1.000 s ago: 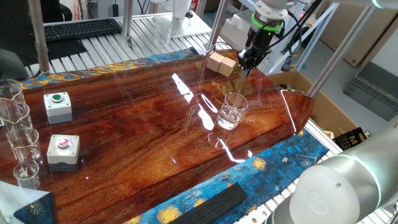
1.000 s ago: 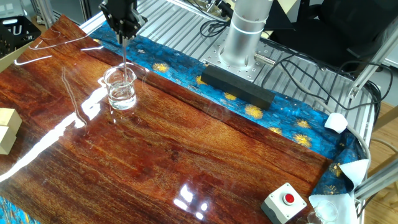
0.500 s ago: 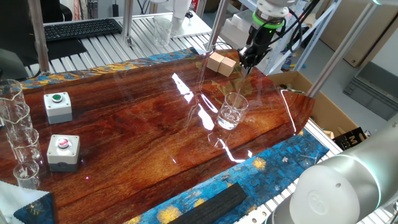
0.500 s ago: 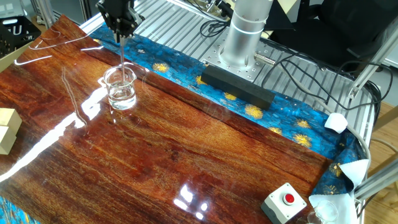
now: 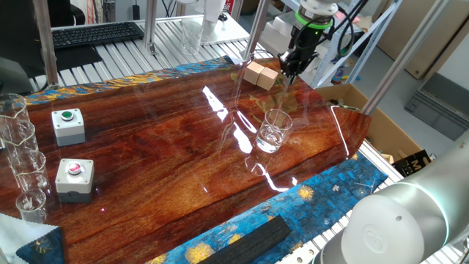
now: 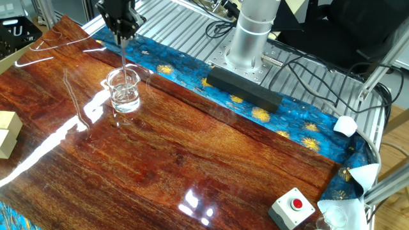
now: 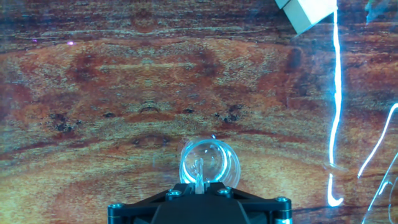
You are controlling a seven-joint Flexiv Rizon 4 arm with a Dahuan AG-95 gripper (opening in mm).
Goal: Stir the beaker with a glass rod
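Hand view alone: glass rod [image 7: 199,171] over beaker [image 7: 210,163] mouth; jaws clamped on rod; tip depth unclear.

The hand's [image 7: 199,198] fingertips are visible near the hand view's bottom edge.

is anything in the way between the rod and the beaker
Nothing visible. The gripper is shut on the glass rod, which hangs straight down into the open mouth of the beaker. The wooden blocks sit off to the side, apart from it.
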